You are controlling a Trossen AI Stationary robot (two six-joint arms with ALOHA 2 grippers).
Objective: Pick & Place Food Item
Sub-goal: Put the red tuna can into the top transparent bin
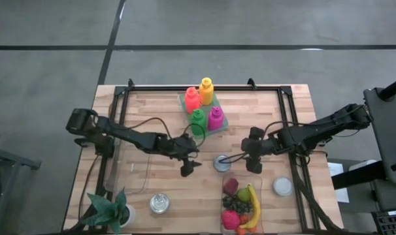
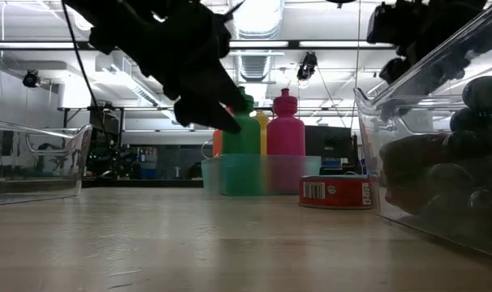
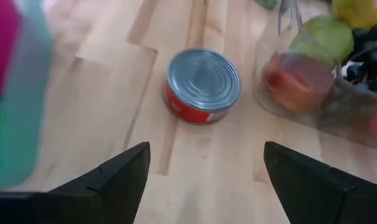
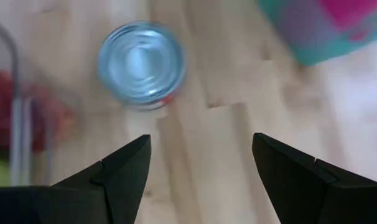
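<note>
The left gripper (image 1: 188, 166) hangs near the middle of the high view with its fingers (image 3: 120, 177) spread apart and nothing between them. Just to its right in that view a small red can (image 1: 221, 162) with a silver lid stands upright on the wooden table (image 1: 159, 117); from the left wrist view the can (image 3: 202, 87) sits ahead of the open fingers, untouched. The right gripper (image 1: 253, 163) hovers just right of the can, its fingers (image 4: 123, 171) also parted and empty, so the can lies between the two grippers.

Below the can, at the lower centre-right of the high view, a clear bin (image 1: 225, 205) holds fruit: a banana (image 1: 253, 203), dark grapes (image 1: 240, 206), a red berry-like piece (image 1: 231, 219) and a dark red fruit (image 1: 231, 186). Above the left gripper, at the upper centre, a teal tray (image 1: 222, 125) carries four bottles, red (image 1: 192, 99), yellow (image 1: 206, 91), green (image 1: 197, 121) and pink (image 1: 215, 117). An empty clear bin (image 1: 129, 171) lies at the left, a potted plant (image 1: 110, 209) at the lower left, a jar (image 1: 159, 203) beside it, and a white round lid (image 1: 283, 187) at the right.
</note>
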